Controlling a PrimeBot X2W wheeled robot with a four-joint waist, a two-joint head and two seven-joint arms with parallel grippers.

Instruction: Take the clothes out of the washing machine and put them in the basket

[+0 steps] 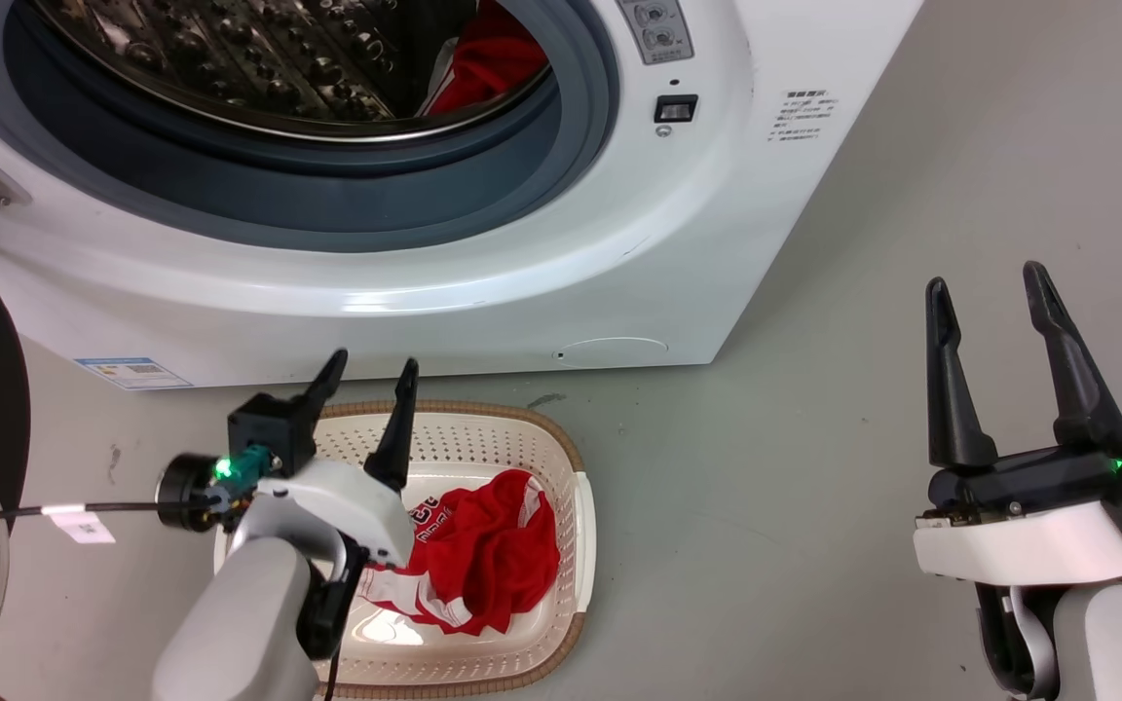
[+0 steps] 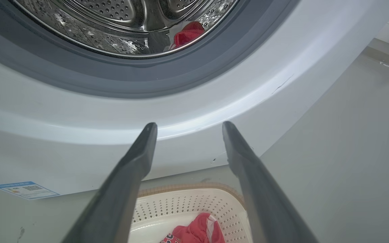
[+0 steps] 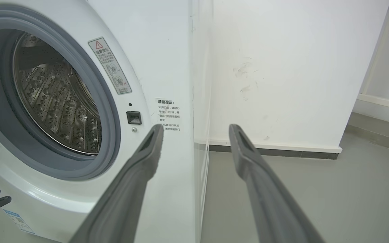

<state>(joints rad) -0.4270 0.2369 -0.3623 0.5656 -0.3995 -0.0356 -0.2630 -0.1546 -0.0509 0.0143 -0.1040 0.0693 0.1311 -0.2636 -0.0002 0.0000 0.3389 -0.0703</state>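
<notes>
One garment (image 1: 488, 550) in basket (image 1: 582, 545) below left hand (image 1: 376, 360); second garment (image 1: 493, 58) in drum (image 1: 259, 58).

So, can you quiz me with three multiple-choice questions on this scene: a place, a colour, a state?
1. Where is the basket? A) on the floor before the washer B) on top of the washer C) on a chair
2. The clothes in it are: A) blue B) red and white C) green
3. The left jaws are: A) shut on cloth B) open, empty C) shut, empty
Answers: 1A, it sits on floor at the washer's base; 2B, red fabric, white trim; 3B, they stand apart, nothing between.
</notes>
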